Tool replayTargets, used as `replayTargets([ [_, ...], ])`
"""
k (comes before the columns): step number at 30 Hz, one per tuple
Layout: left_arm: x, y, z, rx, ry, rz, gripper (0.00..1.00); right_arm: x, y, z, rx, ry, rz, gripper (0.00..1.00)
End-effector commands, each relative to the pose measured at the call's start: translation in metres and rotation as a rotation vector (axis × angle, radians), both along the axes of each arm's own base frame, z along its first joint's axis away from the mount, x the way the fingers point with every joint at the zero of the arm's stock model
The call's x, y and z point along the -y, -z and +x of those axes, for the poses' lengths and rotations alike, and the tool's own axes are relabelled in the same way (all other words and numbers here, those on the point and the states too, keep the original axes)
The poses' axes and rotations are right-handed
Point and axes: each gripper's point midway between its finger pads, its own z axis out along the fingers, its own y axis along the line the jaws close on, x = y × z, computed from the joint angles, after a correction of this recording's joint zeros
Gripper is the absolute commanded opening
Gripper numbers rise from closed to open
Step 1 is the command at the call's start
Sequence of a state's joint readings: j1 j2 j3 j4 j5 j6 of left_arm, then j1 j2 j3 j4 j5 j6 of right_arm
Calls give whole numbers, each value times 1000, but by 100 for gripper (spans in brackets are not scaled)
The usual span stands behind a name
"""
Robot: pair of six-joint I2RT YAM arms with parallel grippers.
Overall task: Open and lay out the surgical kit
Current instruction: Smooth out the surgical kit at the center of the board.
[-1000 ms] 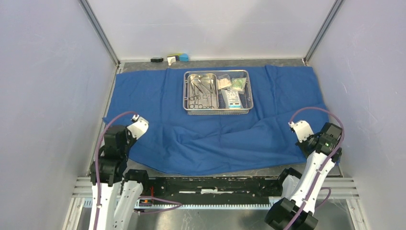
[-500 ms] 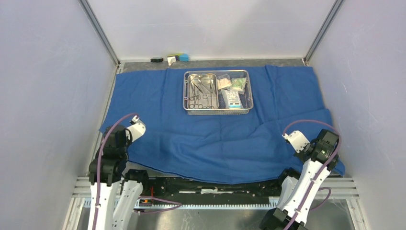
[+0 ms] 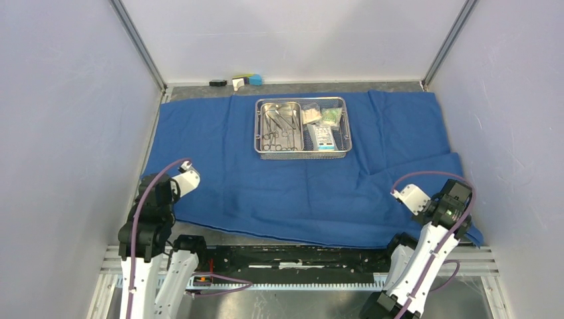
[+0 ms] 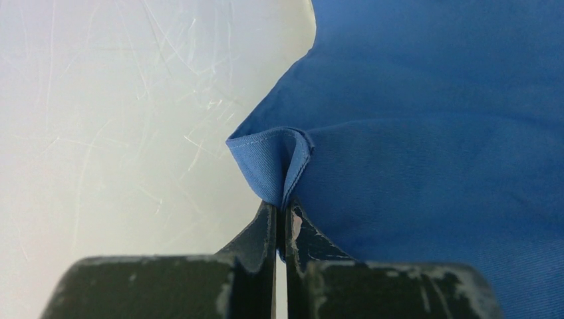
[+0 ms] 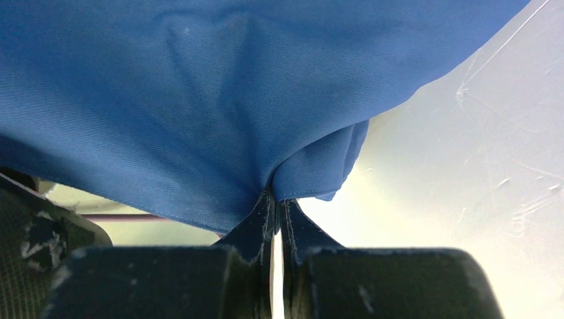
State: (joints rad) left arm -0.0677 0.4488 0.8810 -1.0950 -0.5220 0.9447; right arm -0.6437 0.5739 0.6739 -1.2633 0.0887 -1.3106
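Blue cloth wrap (image 3: 299,186): wrist views alone show left pincer (image 4: 281,216) and right pincer (image 5: 278,203) clamping its edge.

1. From above, the left arm (image 3: 154,216) and the right arm (image 3: 440,216) are hiding the fingertips of the left gripper (image 4: 280,216) and the right gripper (image 5: 278,203).
2. The instruments (image 3: 279,129) in the steel tray (image 3: 302,155) are appearing too small to tell apart.
3. The print on the packets (image 3: 324,126) is appearing too small to read.
4. Some small objects (image 3: 237,82) at the far edge of the bench (image 3: 372,86) are looking too small to name.
5. In both wrist views, the blue cloth (image 4: 432,133) is running past the picture edges, and the bottom edge is cutting off each gripper body.
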Motion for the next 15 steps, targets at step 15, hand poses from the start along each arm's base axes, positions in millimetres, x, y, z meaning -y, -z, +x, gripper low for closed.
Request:
replayTargets([
  [15, 1, -26, 12, -54, 56, 55, 2, 29, -46, 0, -171, -411, -342, 0],
])
